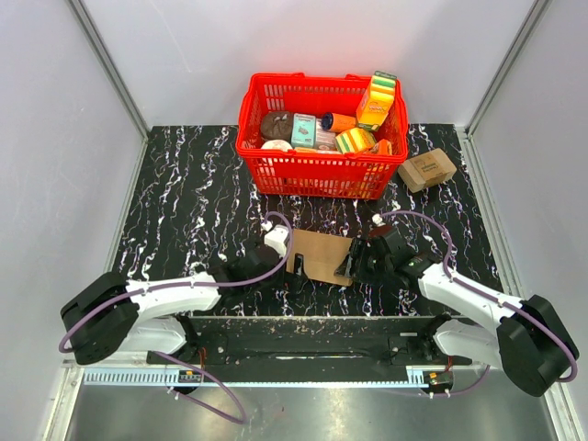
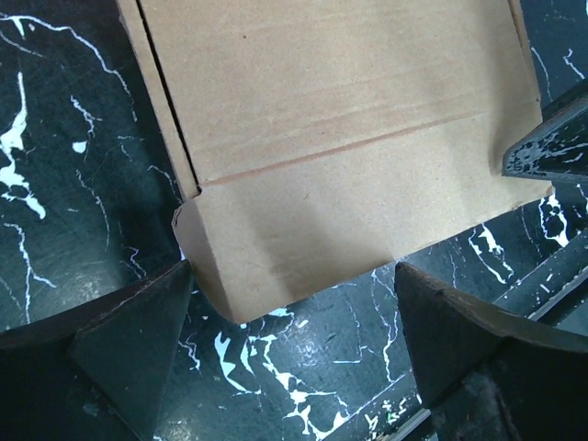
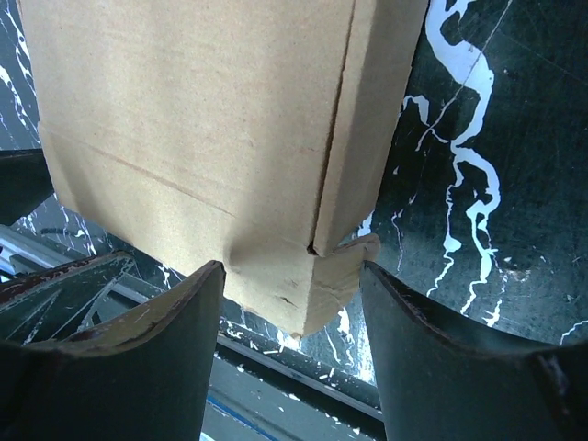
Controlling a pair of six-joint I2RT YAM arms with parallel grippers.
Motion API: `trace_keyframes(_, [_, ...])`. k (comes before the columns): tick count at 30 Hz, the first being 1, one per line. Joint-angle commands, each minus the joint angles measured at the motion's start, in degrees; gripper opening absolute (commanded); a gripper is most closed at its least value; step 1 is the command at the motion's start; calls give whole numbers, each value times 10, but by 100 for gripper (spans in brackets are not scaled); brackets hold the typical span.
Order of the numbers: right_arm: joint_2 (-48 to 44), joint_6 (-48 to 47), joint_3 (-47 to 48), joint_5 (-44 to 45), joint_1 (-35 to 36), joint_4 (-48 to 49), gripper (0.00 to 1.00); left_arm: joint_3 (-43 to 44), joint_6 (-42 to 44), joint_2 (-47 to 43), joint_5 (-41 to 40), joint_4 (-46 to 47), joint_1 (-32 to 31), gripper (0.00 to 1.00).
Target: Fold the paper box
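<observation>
Mostly flat, the paper box (image 1: 322,254) lies on the marble-pattern table (image 1: 184,211) near the front edge, between the two grippers & in front of the red basket (image 1: 317,171). From the top cam its left & right ends are covered by the gripper heads, so flaps/tabs there can't be made out; only the middle panel shows. Left wrist cam: box cut off at top of view, one crease across it, a slit down one side, a rounded corner flap pointing toward the cam. Right wrist cam: box cut off at top too, a side strip split off along a slit, corner a bit crumpled. Whether that corner is raised off the table, can't tell.

On the left gripper (image 2: 294,276) the jaws are wide apart w/ the box corner in the gap. Its fingers (image 2: 129,340) sit either side, one tip just beside the flap edge, contact unclear. The left arm (image 1: 175,294) is stretched low across the table, wrist angled in at the box's left end. On the right gripper (image 3: 292,276) the jaws are also apart, straddling the opposite corner. The right arm (image 1: 459,289) is low too, reaching in from the right.

Basket holds groceries (image 1: 303,130), partly hidden by its walls. A small printed carton (image 1: 427,169) sits right of the basket, well apart from the box.
</observation>
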Motion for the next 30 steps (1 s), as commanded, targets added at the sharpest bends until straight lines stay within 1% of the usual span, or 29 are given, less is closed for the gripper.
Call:
trace_keyframes(1, [-1,9,-2,-13,4,23,66,28,5,11,23,42,-2,95])
trace_keyframes(10, [-4,5,3,0,4,7,65,20,3,6,30,42,-2,92])
trace_keyframes(13, [-2,5,4,-1,4,8,62,17,0,1,32,42,-2,91])
trace_keyframes(23, [0,2,13,0,4,-2,56,11,-10,-6,48,51,-2,85])
trace_keyframes(30, [-1,-10,23,14,4,-24,57,2,-17,-4,60,65,-2,82])
